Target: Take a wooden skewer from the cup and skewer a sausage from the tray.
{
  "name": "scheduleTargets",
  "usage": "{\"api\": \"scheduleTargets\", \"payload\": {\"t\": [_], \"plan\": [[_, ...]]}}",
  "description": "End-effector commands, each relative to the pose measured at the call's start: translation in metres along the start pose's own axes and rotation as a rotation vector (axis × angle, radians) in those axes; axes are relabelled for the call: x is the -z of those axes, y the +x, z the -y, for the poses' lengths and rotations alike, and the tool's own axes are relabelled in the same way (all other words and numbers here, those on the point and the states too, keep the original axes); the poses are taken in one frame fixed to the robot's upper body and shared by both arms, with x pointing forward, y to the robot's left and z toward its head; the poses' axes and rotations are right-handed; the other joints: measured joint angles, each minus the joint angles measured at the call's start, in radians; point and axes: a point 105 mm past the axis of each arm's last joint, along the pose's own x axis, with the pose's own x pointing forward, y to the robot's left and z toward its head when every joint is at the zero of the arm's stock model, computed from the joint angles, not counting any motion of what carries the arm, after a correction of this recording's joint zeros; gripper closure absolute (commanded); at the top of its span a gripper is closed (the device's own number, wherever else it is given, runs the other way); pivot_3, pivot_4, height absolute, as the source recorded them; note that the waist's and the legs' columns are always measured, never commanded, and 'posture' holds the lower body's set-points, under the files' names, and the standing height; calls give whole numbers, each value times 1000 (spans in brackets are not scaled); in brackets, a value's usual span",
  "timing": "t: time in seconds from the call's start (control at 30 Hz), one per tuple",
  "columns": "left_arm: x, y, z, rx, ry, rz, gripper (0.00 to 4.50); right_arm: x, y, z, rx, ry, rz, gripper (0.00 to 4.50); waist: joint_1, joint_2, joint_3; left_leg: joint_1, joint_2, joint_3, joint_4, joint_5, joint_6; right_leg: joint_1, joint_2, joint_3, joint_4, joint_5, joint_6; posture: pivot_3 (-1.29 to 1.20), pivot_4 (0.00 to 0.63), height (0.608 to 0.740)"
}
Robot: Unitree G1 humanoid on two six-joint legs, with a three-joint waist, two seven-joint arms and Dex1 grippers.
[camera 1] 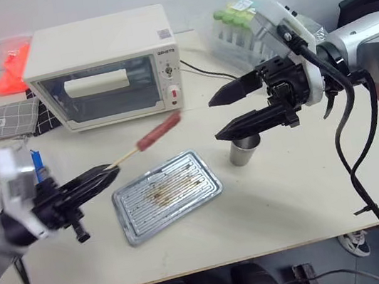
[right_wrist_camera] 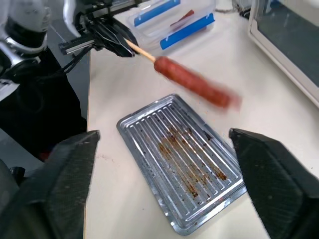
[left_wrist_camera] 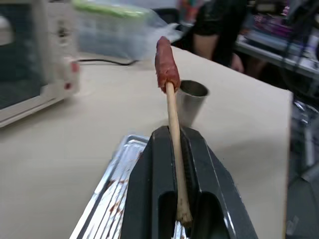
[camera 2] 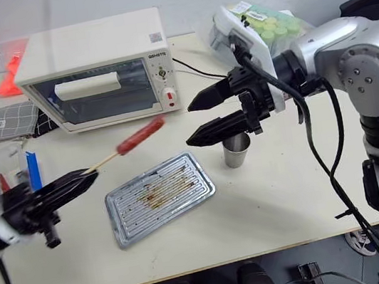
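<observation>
Above the tray [camera 1: 167, 196], the left gripper [camera 1: 101, 176] clamps the wooden skewer [camera 1: 125, 156] carrying the sausage [camera 1: 160, 131]; right gripper [camera 1: 223, 115] hovers wide apart over the cup [camera 1: 245, 152].

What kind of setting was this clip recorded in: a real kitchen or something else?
Probably a lab or office bench staged as a kitchen: a white toaster oven and greasy metal tray sit on a plain table, with cluttered desks and a seated person behind.

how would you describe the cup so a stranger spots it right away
Start at the white oven at the table's back, then drop to the greasy tray in front of it. The cup stands upright just off the tray's right end, under the open right hand: a plain steel tumbler, no handle.
</observation>
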Motion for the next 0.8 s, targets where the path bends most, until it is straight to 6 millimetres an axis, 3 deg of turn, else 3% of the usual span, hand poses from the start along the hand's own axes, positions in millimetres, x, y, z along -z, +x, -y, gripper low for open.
{"api": "scheduleTargets", "payload": {"t": [0.03,0.17,0.27,0.4,0.57,0.63,0.8], "plan": [[-12,-31,-4,-222,63,66,4500,-15,-5,0,8,-65,79,61,6,0,0,0,0,0,0,0,0,0,0,0,0,0,0,0,150,740],[-11,-78,-27,-555,24,171,4500,-12,-1,6,7,-57,104,61,14,0,0,2,0,0,1,0,0,3,0,0,-1,1,0,0,150,740],[0,-96,-43,-708,0,181,4500,-11,3,8,-3,-57,113,61,21,-1,-1,2,-1,-1,2,-1,1,4,0,0,-2,1,1,0,150,740],[7,-99,-63,-777,-13,174,4500,-13,6,9,-6,-62,123,61,28,-1,-1,2,-1,-1,2,-1,1,4,0,0,-2,2,1,0,150,740],[19,-96,-101,-855,-25,114,4500,-14,7,11,3,-60,133,61,32,-1,-1,2,-2,-1,1,-1,1,4,0,0,-3,2,1,0,150,740],[26,-104,-121,-939,-38,87,4500,-13,7,13,24,-56,135,61,32,-1,-1,2,-2,-1,1,-1,1,3,0,0,-3,2,1,0,150,740],[40,-120,-151,-1073,-98,55,4500,-10,4,15,64,-34,145,61,22,-2,-1,2,-2,-1,-3,-1,1,2,0,0,-5,2,1,0,150,740]]}}
